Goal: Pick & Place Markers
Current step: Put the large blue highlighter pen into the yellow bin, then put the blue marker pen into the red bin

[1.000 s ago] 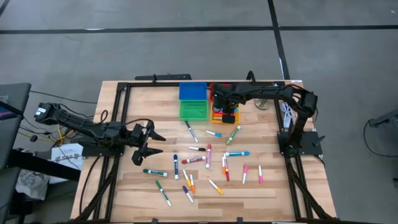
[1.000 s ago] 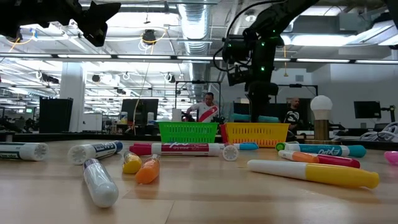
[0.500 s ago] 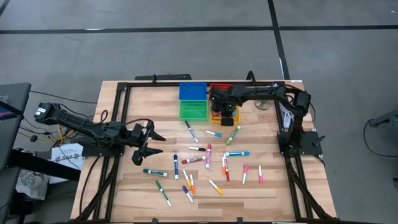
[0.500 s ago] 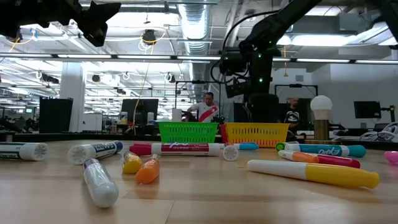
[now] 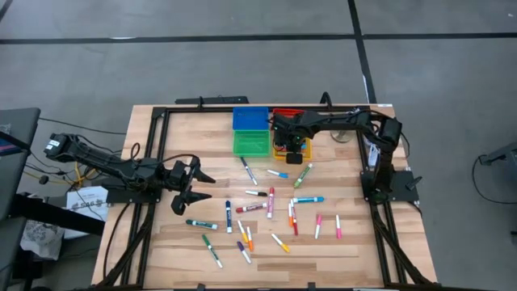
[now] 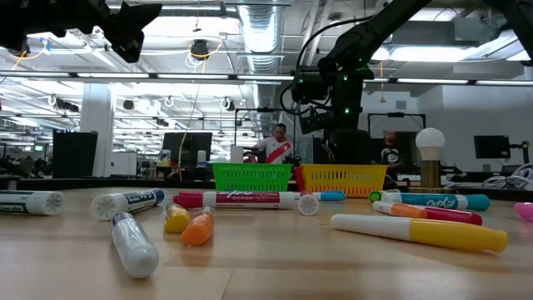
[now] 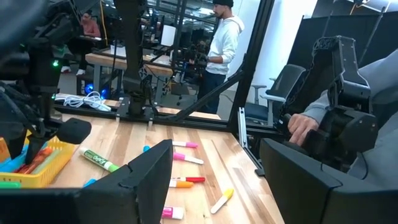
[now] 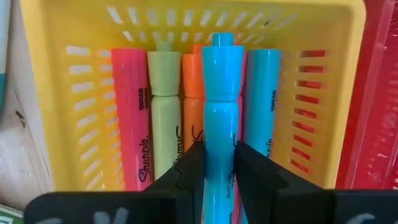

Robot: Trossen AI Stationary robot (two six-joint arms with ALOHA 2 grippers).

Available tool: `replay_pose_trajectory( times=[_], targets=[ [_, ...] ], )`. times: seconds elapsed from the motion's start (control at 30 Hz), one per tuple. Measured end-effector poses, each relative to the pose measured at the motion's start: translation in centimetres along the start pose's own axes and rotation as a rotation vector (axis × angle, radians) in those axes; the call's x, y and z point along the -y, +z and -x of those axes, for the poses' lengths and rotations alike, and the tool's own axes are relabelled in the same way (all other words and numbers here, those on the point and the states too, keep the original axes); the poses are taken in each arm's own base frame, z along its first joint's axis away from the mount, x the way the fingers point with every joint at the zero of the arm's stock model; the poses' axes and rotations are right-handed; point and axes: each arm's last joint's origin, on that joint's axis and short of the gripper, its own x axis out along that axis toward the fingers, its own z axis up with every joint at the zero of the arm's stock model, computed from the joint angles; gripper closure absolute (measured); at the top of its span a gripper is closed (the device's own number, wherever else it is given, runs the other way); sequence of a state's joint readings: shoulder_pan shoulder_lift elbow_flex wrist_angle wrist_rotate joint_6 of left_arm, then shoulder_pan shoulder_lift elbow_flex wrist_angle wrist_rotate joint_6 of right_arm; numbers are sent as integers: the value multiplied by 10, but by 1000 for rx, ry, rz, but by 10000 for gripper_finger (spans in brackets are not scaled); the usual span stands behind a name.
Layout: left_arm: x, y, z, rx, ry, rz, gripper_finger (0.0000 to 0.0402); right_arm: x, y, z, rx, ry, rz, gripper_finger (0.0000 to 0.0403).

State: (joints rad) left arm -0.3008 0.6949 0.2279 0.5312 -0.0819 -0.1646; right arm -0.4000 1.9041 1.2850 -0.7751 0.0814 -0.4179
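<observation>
My right gripper (image 8: 219,171) hangs over the yellow bin (image 5: 304,149) at the table's far middle, shut on a light blue marker (image 8: 221,106). Pink, yellow-green, orange and turquoise markers (image 8: 165,112) lie side by side on the yellow bin's floor (image 8: 68,93). Many loose markers (image 5: 266,202) lie flat on the wooden table. At the table's left, my left gripper (image 5: 198,186) is held level and open, with nothing between its fingers (image 7: 149,180). My right gripper pinches the light blue marker's barrel (image 8: 219,149) between its two fingers (image 8: 186,168). The fingers come from above, pointing down, and lie across the marker. The marker is level, parallel to the markers in the bin; whether it touches them I cannot tell.
A green bin (image 5: 251,143) and a blue bin (image 5: 250,119) stand left of the yellow one, and a red bin (image 8: 379,93) adjoins it. A black frame (image 5: 161,113) runs around the table. People stand in the room beyond (image 6: 275,146).
My right gripper has gone down toward the yellow bin with the light blue marker, staying shut on it. The left arm has kept still.
</observation>
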Motion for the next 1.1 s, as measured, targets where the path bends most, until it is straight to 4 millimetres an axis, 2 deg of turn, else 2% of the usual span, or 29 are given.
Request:
replay_pose_trajectory(
  times=[0.53, 0.83, 1.1],
  targets=[
    [0, 0, 0, 0, 0, 0, 160, -1, 0, 0, -3, 2, 2, 276],
    [0, -1, 0, -7, 2, 0, 160, -6, -4, 7, -64, -7, 12, 280],
    [0, -1, 0, -12, 2, 3, 160, -2, 6, 26, -40, -34, -54, 284]
  ],
)
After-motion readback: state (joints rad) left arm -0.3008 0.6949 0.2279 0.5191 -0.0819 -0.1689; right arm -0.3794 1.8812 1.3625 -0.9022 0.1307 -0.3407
